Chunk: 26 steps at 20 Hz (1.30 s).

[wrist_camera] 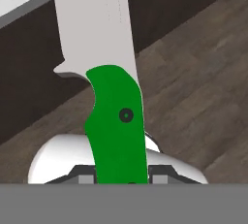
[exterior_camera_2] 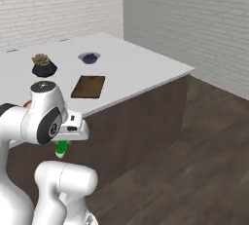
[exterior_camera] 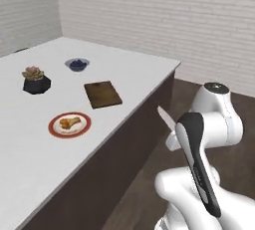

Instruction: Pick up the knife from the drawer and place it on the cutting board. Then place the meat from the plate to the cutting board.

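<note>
Notes, counter read from its left end across to the arm.

- Far left on the white counter (exterior_camera: 30, 159): a small plant in a dark pot (exterior_camera: 36, 80). Not part of the job.
- Just in front of it, the plate (exterior_camera: 69, 125) with the red-orange rim. The meat (exterior_camera: 69, 122) lies in the middle of it, untouched. That half of the task is all still to do.
- Further back, a little bowl of dark berries (exterior_camera: 77, 64), well apart from the rest.
- Middle of the counter: the cutting board (exterior_camera: 102, 94), dark wood, lying flat with nothing on it. Neither the knife nor the meat has arrived there.
- Right of the counter's edge, out over the wooden floor: the arm, with the knife (wrist_camera: 109, 72) in its claw (wrist_camera: 121, 172). The hand view shows the green handle rising straight from between the two fingertips and the pale blade pointing away from the hand. The claw is clamped tight on the lower end of the handle.
- From the left base view the blade tip (exterior_camera: 165, 118) pokes out past the arm, above counter height and seen against the dark cabinet front. From the right base view a bit of green handle (exterior_camera_2: 61, 148) shows under the wrist.
- I cannot make out the drawer from here, open or closed.

Reckoning: the knife is picked up and clear of the drawer, so the first pick is done. Left: carry it to the board and set it down; then fetch the meat from the plate and put it on the board too. Roughly a quarter through, by my judgement.
</note>
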Available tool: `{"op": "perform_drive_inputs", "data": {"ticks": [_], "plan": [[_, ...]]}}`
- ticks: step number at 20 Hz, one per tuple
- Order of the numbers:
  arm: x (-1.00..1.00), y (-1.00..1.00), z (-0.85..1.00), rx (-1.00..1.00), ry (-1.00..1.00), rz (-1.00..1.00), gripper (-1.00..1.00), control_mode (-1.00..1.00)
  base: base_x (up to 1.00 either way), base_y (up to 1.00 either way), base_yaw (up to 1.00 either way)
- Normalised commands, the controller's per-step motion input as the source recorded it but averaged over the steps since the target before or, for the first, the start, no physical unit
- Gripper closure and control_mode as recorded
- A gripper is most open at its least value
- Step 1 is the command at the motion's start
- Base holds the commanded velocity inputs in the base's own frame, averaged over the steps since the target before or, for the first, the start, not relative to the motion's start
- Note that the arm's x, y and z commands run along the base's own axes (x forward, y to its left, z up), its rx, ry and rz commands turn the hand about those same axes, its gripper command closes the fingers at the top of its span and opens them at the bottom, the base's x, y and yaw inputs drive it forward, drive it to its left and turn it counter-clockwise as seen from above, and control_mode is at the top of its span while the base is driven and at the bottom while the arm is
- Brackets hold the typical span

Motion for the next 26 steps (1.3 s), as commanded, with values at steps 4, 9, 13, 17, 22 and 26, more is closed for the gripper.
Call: {"op": "perform_drive_inputs", "data": {"ticks": [4,9,13,17,22,26], "plan": [[0.00,0.00,0.00,0.00,0.00,0.00,1.00,1.00,0.61,-0.44,0.78],[0.00,0.00,0.00,0.00,0.00,0.00,1.00,1.00,0.70,-0.48,0.77],[0.00,0.00,0.00,0.00,0.00,0.00,1.00,1.00,0.50,-0.56,0.72],[0.00,0.00,0.00,0.00,0.00,0.00,1.00,1.00,0.50,-0.71,0.59],[0.00,0.00,0.00,0.00,0.00,0.00,1.00,1.00,0.30,-0.94,0.27],[0.00,0.00,0.00,0.00,0.00,0.00,1.00,1.00,0.21,-0.29,0.01]]}}
